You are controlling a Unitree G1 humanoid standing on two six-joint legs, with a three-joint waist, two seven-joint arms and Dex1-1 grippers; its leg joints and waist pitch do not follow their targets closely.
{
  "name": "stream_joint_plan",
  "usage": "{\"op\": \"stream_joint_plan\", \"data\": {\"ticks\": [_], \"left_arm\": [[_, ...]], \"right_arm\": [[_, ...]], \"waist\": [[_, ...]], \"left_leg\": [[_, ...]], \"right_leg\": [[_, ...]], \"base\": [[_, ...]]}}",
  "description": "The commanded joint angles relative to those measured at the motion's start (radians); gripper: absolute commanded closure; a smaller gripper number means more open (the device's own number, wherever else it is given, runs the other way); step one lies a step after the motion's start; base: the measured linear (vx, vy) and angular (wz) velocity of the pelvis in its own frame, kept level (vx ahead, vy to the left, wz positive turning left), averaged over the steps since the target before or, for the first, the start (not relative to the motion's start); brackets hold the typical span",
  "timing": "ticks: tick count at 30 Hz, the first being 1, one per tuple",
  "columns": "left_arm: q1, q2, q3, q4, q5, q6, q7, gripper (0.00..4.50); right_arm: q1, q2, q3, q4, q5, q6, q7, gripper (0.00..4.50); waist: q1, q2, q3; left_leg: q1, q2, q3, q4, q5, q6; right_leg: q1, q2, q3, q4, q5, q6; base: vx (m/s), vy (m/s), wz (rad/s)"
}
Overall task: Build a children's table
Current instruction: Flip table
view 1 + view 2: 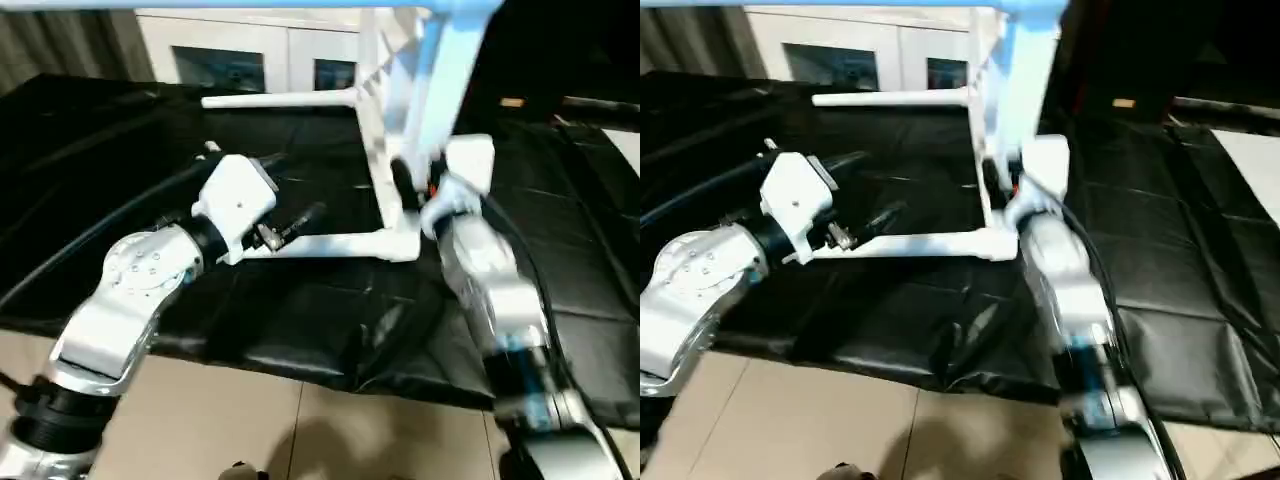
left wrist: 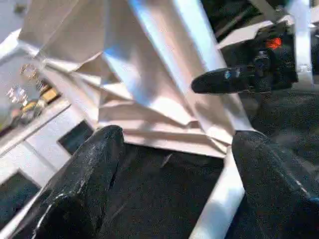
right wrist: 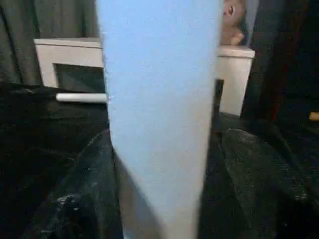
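Note:
The children's table top [image 1: 384,150] stands on its edge on the black cloth, its ribbed underside [image 2: 129,74] facing my left gripper. One white leg [image 1: 320,243] lies low along the cloth, and another [image 1: 280,99] sticks out level, higher up. The table top's edge rises toward the camera. My right gripper [image 1: 415,185] sits around that edge [image 3: 159,99], one finger against it and a gap at the other finger [image 3: 259,169]. My left gripper [image 1: 295,225] hovers open well above the low leg, with nothing between its fingers [image 2: 89,169].
The black cloth [image 1: 300,320] covers the work surface and hangs over its near edge above a tiled floor [image 1: 230,420]. Behind the table stands a white cabinet [image 1: 250,50] with glass fronts. A dark cable [image 1: 120,210] runs along my left arm.

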Motion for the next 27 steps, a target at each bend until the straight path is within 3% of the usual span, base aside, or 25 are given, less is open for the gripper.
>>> {"op": "stream_joint_plan", "data": {"ticks": [1, 7, 8, 10, 16, 17, 19, 24, 26, 27], "left_arm": [[-0.018, 0.034, -0.028, -0.024, 0.036, -0.085, -0.053, 0.62], [-0.027, 0.076, -0.036, 0.008, 0.205, -0.362, 0.007, 0.62], [-0.027, 0.076, -0.036, 0.008, 0.205, -0.362, 0.007, 0.62], [-0.052, 0.082, 0.006, 0.049, 0.294, -0.485, 0.097, 0.62], [-0.098, 0.1, 0.039, 0.089, 0.373, -0.552, 0.163, 0.62], [-0.146, 0.101, 0.074, 0.109, 0.43, -0.595, 0.23, 0.62], [-0.167, 0.102, 0.088, 0.116, 0.452, -0.61, 0.259, 0.62], [-0.255, 0.128, 0.109, 0.207, 0.549, -0.646, 0.34, 0.62], [-0.268, 0.131, 0.112, 0.226, 0.561, -0.64, 0.353, 0.62], [-0.298, 0.147, 0.112, 0.266, 0.608, -0.629, 0.385, 0.62]], "right_arm": [[0.031, -0.018, -0.009, -0.024, -0.012, -0.088, 0.017, 0.79], [0.146, -0.054, 0.018, -0.07, -0.031, -0.394, 0.148, 0.27], [0.146, -0.054, 0.018, -0.07, -0.031, -0.394, 0.148, 0.09], [0.197, -0.086, 0.046, -0.112, -0.083, -0.515, 0.161, 0.03], [0.215, -0.107, 0.086, -0.123, -0.126, -0.569, 0.191, 0.03], [0.221, -0.099, 0.103, -0.125, -0.129, -0.586, 0.225, 0.03], [0.224, -0.093, 0.11, -0.126, -0.126, -0.587, 0.238, 0.03], [0.227, -0.093, 0.212, -0.109, -0.146, -0.519, 0.306, 0.03], [0.226, -0.088, 0.226, -0.108, -0.149, -0.504, 0.314, 0.03], [0.224, -0.078, 0.243, -0.101, -0.167, -0.513, 0.317, 0.03]], "waist": [[-0.002, 0.011, -0.072], [-0.002, 0.014, -0.071], [-0.003, 0.014, -0.071], [-0.002, 0.016, -0.069], [-0.009, 0.016, -0.066], [-0.009, 0.018, -0.067], [-0.012, 0.019, -0.068], [-0.012, 0.021, -0.068], [-0.013, 0.021, -0.068], [-0.012, 0.02, -0.07]], "left_leg": [[0.026, 0.009, 0.0, -0.078, -0.203, -0.062], [0.025, 0.013, -0.002, -0.08, -0.238, -0.042], [0.026, 0.014, -0.002, -0.08, -0.249, -0.038], [0.025, 0.015, -0.004, -0.082, -0.265, -0.035], [0.027, 0.013, -0.006, -0.084, -0.326, -0.036], [0.027, 0.013, -0.008, -0.084, -0.337, -0.033], [0.027, 0.014, -0.009, -0.083, -0.339, -0.031], [0.026, 0.014, -0.012, -0.083, -0.338, -0.03], [0.025, 0.013, -0.011, -0.083, -0.336, -0.029], [0.025, 0.014, -0.012, -0.083, -0.335, -0.03]], "right_leg": [[0.043, -0.036, 0.031, -0.064, -0.09, -0.149], [0.044, -0.036, 0.03, -0.065, -0.099, -0.162], [0.042, -0.036, 0.03, -0.067, -0.11, -0.163], [0.042, -0.036, 0.03, -0.07, -0.129, -0.159], [0.036, -0.035, 0.029, -0.075, -0.206, -0.158], [0.036, -0.036, 0.029, -0.075, -0.215, -0.16], [0.036, -0.035, 0.028, -0.074, -0.199, -0.163], [0.036, -0.035, 0.027, -0.07, -0.181, -0.176], [0.035, -0.037, 0.028, -0.071, -0.185, -0.179], [0.036, -0.038, 0.029, -0.07, -0.182, -0.181]], "base": [[0.0, 0.0, 0.0], [0.0, 0.0, 0.0], [0.0, 0.0, 0.0], [0.0, 0.0, 0.0], [0.0, 0.0, 0.0], [0.0, 0.0, 0.0], [0.0, 0.0, 0.0], [0.0, 0.0, 0.0], [0.0, 0.0, 0.0], [0.0, 0.0, 0.0]]}}
